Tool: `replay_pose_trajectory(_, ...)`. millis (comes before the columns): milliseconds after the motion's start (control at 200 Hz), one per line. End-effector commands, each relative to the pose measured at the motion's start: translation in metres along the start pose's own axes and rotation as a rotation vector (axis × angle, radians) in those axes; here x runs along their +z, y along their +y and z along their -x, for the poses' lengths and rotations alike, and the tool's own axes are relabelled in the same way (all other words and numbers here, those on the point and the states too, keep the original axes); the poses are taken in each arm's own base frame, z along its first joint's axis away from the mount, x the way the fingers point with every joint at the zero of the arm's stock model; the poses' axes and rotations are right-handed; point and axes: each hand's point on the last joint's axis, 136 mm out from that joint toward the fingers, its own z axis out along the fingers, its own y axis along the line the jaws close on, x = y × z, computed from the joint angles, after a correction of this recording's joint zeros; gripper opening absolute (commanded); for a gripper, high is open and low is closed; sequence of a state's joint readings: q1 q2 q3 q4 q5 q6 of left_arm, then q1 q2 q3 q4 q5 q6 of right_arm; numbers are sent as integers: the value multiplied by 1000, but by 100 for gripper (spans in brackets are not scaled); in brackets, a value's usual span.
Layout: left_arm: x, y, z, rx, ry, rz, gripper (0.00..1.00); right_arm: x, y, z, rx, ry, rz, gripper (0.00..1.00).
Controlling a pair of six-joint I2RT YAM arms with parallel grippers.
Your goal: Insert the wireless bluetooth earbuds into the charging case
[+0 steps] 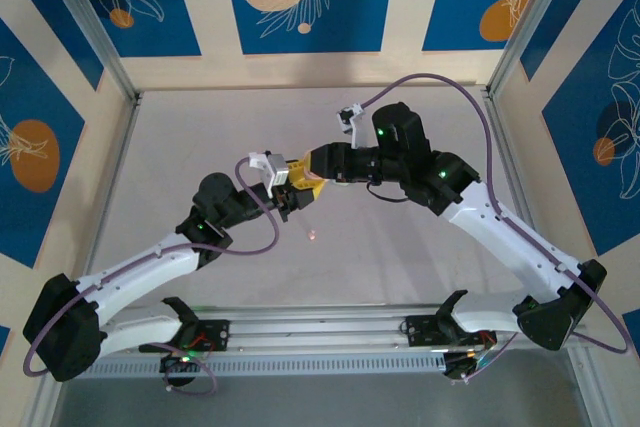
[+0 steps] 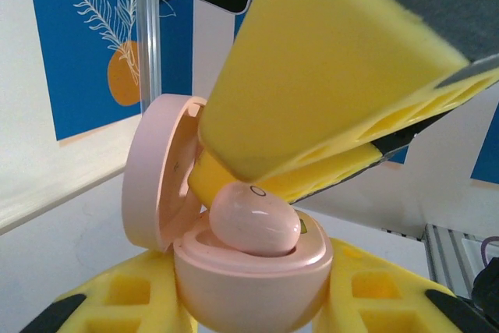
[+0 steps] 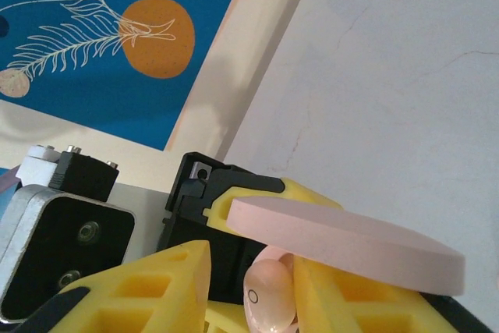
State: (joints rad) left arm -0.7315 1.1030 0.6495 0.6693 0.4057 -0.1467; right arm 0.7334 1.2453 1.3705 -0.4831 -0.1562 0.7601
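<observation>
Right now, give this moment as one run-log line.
left tool holds charging case, lid open | pink earbud seated inside | right tool astride earbud, grip unclear

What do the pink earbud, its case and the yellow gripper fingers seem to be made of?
The earbud: smooth hard plastic, slightly glossy, by its soft highlights. The case: likely the same pink plastic, with a more matte look. The yellow fingers: probably printed plastic or rubber, matte, with open ribbed cells.

a glossy pale pink earbud [image 2: 253,220] sat half-seated in the open pink charging case [image 2: 249,282], lid raised.
</observation>
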Motion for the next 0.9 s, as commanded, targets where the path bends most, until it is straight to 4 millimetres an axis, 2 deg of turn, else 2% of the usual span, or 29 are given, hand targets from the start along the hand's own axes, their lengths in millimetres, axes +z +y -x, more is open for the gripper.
replay_pose_trajectory(0,-3,-2,27,61,-100,17,29,-15,5,-5,-3,8,-14,37)
replay_pose_trajectory(230,-3,-2,27,61,-99,16,29,-26,4,-5,-3,-15,-21,38)
replay_pose_trajectory(420,-4,-1,28,64,-97,25,29,-31,24,-8,-64,-9,88,38)
replay_pose_trajectory(510,-6,2,27,67,-89,48,29,-42,36,-8,-132,-38,145,38)
replay_pose_trajectory(580,-7,4,27,67,-84,63,29,-55,36,-6,-180,-93,139,38)
replay_pose_trajectory(680,-10,7,28,69,-87,86,29,-77,25,-2,-215,-195,75,38)
replay_pose_trajectory(755,-13,8,28,69,-90,102,29,-91,1,2,-181,-261,-23,38)
replay_pose_trajectory(840,-14,8,30,72,-94,106,29,-99,-27,0,-106,-268,-109,38)
replay_pose_trajectory(895,-15,8,32,74,-96,106,29,-97,-32,-4,-88,-242,-97,38)
